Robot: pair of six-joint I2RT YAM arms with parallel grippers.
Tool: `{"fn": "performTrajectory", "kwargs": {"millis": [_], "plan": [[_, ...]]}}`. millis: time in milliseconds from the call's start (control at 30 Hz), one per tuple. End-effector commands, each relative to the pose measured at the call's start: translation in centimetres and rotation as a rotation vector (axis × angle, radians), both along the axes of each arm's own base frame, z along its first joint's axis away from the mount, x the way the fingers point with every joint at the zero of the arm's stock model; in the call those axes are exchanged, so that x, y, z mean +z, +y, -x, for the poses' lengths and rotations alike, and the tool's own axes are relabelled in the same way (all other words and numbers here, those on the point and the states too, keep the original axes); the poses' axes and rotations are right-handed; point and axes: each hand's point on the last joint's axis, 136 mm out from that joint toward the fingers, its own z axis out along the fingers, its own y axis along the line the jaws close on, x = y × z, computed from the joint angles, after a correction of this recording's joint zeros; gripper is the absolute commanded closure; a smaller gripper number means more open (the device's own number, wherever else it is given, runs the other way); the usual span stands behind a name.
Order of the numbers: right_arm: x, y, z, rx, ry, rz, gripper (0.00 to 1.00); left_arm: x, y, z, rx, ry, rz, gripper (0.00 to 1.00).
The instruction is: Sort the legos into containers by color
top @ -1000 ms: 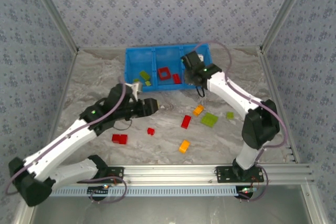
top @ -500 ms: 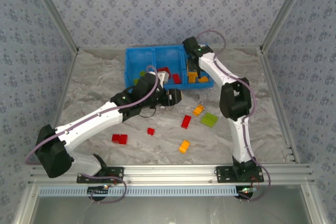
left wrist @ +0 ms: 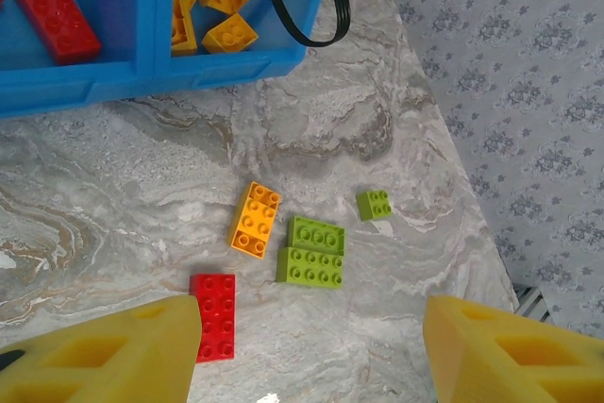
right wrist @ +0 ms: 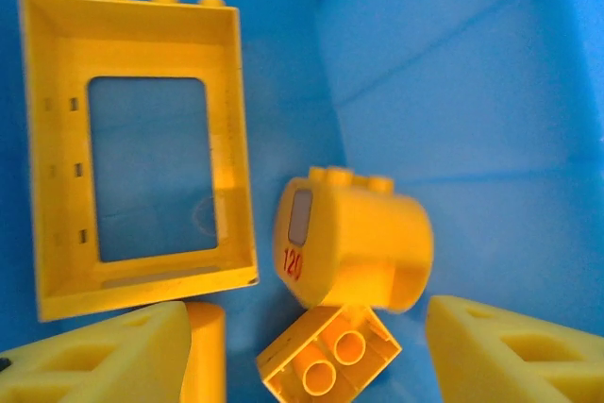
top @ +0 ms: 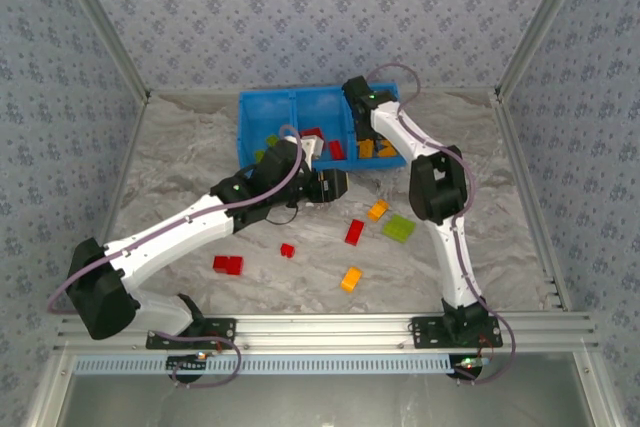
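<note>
Right wrist view: the right end effector [right wrist: 310,354] gapes empty over orange legos [right wrist: 351,247] lying in the blue bin [right wrist: 453,63]. The left end effector [left wrist: 311,346], equally wide and empty, hovers above the bench [left wrist: 113,186]. At frame centre a red brick [left wrist: 214,316], an orange brick [left wrist: 256,220] and green bricks [left wrist: 313,254] lie unsorted. I judge the task roughly half done.

The blue bin [top: 262,112] sits far centre. The right gripper [top: 365,140] reaches into its right compartment, seemingly above orange bricks [top: 386,150]. The left gripper [top: 336,185] hovers just nearer.
</note>
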Motion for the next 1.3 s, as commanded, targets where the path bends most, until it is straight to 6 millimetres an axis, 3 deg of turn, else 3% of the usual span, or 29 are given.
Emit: {"fn": "performTrajectory", "kwargs": {"millis": [0,200,367,533,667,800,900,967,1267], "plan": [[5.8,1.3,0.6,0.032,-0.094,-0.048,0.31,1.4,-0.1,0.3,-0.017,-0.037,0.013,0.36],[13.4,0.7,3.7,0.023,-0.233,-0.142,0.4,0.2,-0.8,0.7,-0.037,-0.006,-0.022,0.36],[17.1,-1.3,10.2,0.034,-0.29,-0.245,0.4,-2.4,-3.1,1.4,-0.037,0.097,-0.052,0.36],[16.7,-3.0,18.4,0.064,-0.277,-0.336,0.4,-5.8,-7.8,2.9,-0.058,0.215,-0.091,0.37],[16.1,-5.1,24.7,0.064,-0.267,-0.405,0.39,-8.2,-12.0,4.4,-0.17,0.236,-0.227,0.35],[16.3,-6.8,29.6,0.061,-0.278,-0.48,0.26,-11.9,-13.8,4.5,-0.226,0.214,-0.414,0.24],[17.8,-6.8,31.9,0.101,-0.319,-0.573,0.16,-14.7,-14.2,4.7,-0.252,0.198,-0.531,0.08],[19.0,-6.6,33.0,0.134,-0.352,-0.63,0.11,-15.9,-14.5,4.8,-0.256,0.186,-0.575,0.03],[23.2,-7.5,36.2,0.185,-0.458,-0.725,0.08,-18.7,-15.7,5.0,-0.251,0.166,-0.661,0.02]]}}
